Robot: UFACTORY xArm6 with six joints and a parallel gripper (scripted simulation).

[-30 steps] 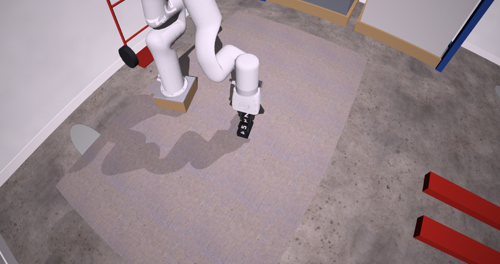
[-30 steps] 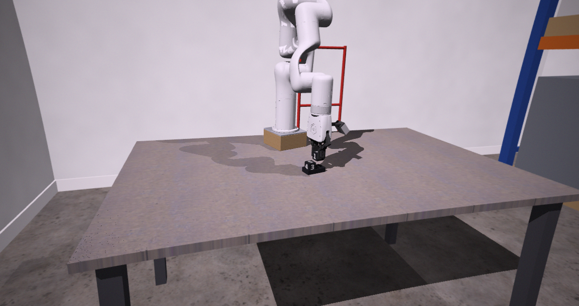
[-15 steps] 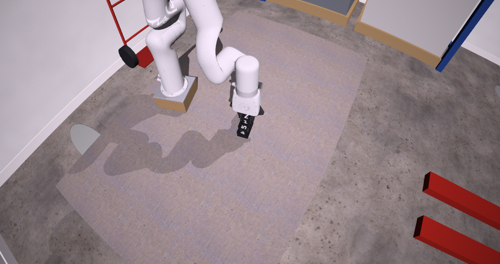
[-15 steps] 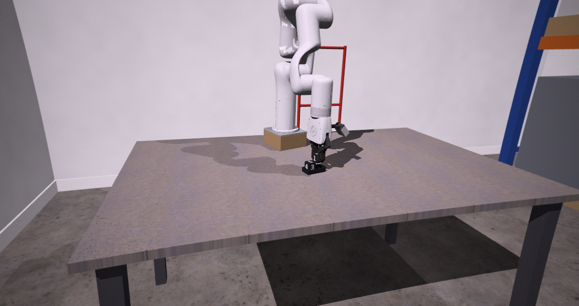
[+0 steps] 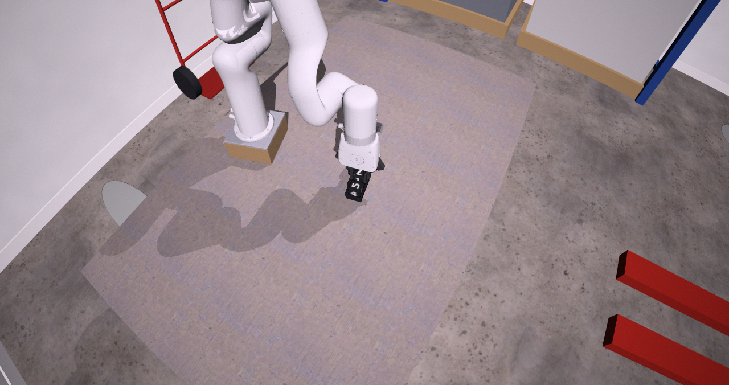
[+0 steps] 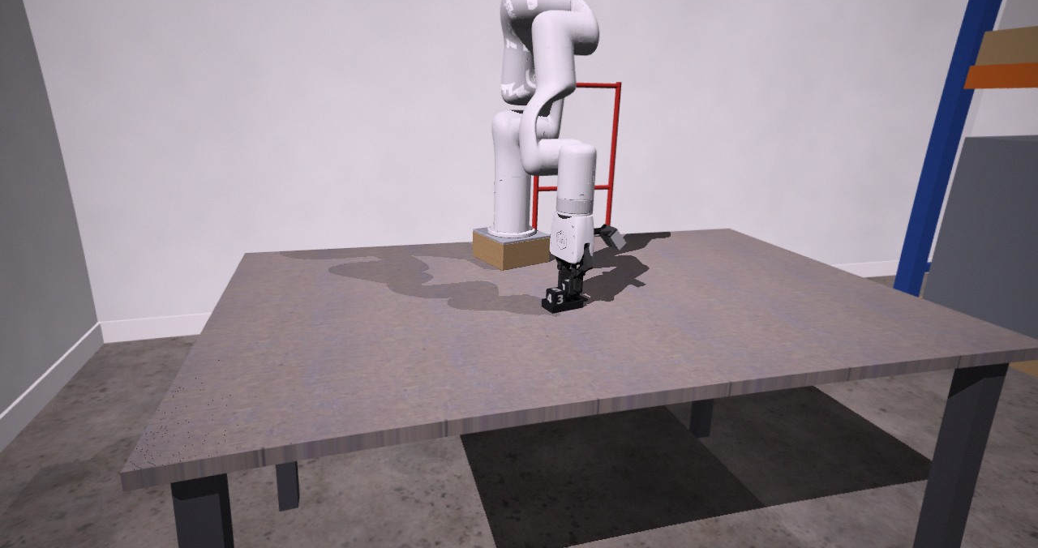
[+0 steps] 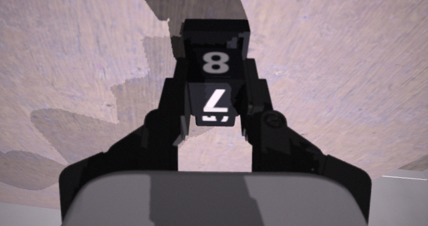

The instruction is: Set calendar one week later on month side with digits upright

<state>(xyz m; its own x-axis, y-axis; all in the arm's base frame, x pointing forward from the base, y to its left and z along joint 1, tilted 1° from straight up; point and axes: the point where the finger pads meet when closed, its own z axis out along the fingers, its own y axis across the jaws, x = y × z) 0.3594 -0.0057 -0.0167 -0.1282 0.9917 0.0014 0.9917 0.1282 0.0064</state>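
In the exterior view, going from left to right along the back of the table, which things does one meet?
Wooden base block under the white arm → the tool, shut on a black number cube → red hand truck → blue rack post.

Arms: one (image 6: 540,130)
Grippers: one (image 7: 214,119)
Number cubes: two, one held (image 7: 215,103), one in the tray (image 6: 557,297)
Trays: one (image 6: 573,303)
Tables: one (image 6: 362,370)
Red beams: two (image 5: 672,286)
Hand trucks: one (image 5: 168,31)
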